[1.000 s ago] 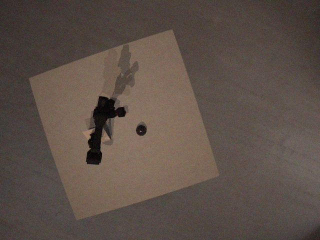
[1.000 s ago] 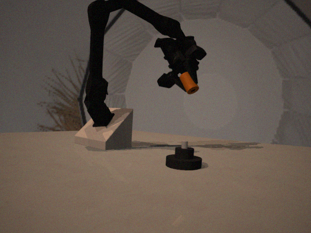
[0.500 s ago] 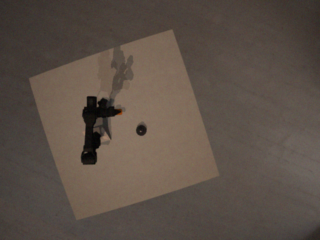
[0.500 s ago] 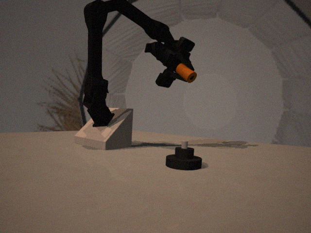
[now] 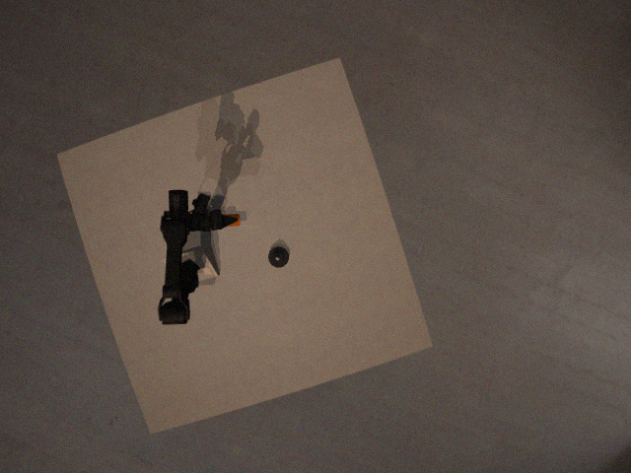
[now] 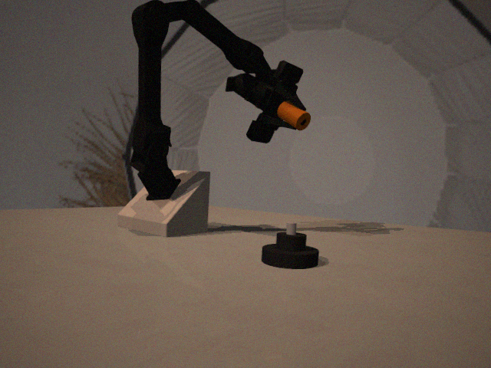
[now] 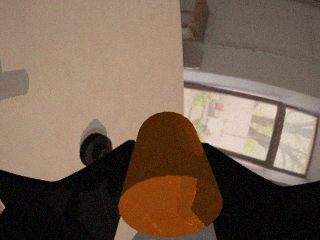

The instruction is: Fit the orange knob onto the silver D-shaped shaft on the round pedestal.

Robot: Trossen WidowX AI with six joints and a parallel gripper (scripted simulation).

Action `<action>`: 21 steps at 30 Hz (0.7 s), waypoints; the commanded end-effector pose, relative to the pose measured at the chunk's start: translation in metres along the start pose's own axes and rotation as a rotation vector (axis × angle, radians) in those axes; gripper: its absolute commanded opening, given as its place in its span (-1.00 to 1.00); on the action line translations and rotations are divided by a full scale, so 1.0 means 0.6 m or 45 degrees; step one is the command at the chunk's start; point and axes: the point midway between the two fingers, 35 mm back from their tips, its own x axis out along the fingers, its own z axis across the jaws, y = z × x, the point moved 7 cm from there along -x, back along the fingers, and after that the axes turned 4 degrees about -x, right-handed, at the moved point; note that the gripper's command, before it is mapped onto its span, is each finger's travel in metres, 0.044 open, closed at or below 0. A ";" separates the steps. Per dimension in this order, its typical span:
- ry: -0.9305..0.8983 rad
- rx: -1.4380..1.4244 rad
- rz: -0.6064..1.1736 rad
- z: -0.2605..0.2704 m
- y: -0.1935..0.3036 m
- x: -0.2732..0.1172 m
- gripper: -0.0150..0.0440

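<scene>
The orange knob (image 5: 236, 223) (image 6: 291, 113) (image 7: 167, 155) is held high above the table, tilted well over. In the exterior view its underside faces out toward the camera's lower right and shows a small dark hole; the hole's flat side is too small to make out surely. My gripper (image 6: 295, 117) (image 7: 167, 148) is shut on the knob, one finger on each side. The round black pedestal (image 5: 278, 248) (image 6: 290, 257) (image 7: 90, 150) stands upright on the table, below the knob and apart from it. The silver shaft (image 5: 277, 258) (image 6: 291, 228) points straight up from it; its flat side cannot be made out.
The pale wedge-shaped base block (image 5: 207, 275) (image 6: 188, 215) under the arm stands left of the pedestal. The square table top (image 5: 315, 325) (image 6: 222, 317) (image 7: 100, 50) has its edge at the right of the wrist view's table area. Shadows of the arm fall behind.
</scene>
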 end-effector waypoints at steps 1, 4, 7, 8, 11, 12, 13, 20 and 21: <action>0.060 -0.003 0.006 0.005 0.001 -0.001 -0.49; 0.023 -0.003 0.002 0.004 0.000 0.000 -0.49; 0.023 -0.003 0.002 0.004 0.000 0.000 -0.49; 0.023 -0.003 0.002 0.004 0.000 0.000 -0.49; 0.023 -0.003 0.002 0.004 0.000 0.000 -0.49; 0.023 -0.003 0.002 0.004 0.000 0.000 -0.49; 0.023 -0.003 0.002 0.004 0.000 0.000 -0.49; 0.023 -0.003 0.002 0.004 0.000 0.000 -0.49; 0.023 -0.003 0.002 0.004 0.000 0.000 -0.49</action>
